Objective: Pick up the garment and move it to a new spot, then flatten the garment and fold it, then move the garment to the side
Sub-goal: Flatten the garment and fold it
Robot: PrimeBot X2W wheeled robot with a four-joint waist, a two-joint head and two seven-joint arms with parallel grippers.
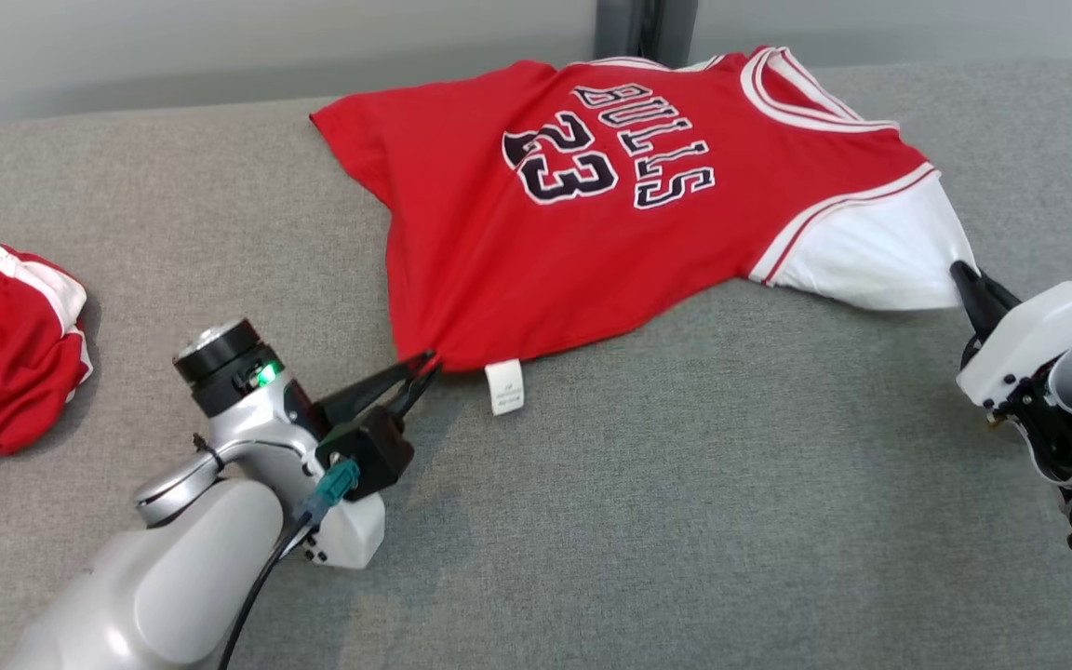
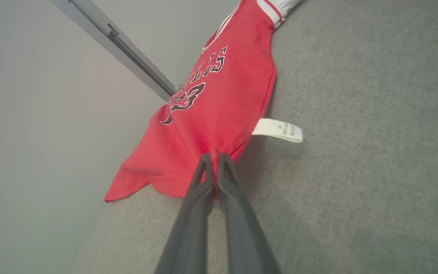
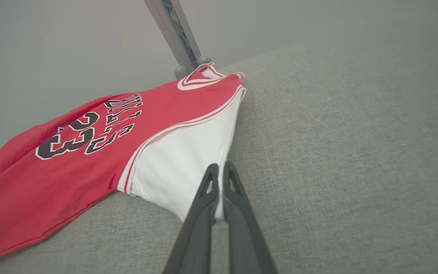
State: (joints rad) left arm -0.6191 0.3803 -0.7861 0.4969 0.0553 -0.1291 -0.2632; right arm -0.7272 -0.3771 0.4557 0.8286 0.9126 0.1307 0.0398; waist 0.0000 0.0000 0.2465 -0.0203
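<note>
Red basketball jersey with white sleeve panel [image 1: 592, 242] lies spread on the grey fabric surface [image 1: 685, 521]. Left hand [image 1: 424, 370] is pinched shut on the red hem corner, just beside the white care tag [image 1: 504, 386]. Right hand [image 1: 964, 275] is clamped on the white sleeve tip. Fabric looks light, limp and probably slick, so grip the corners and pull taut.

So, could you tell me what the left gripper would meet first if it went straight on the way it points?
The left gripper is shut on the hem of the red jersey, so going straight on it would likely just push that bunched fabric ahead over the grey surface.
</note>
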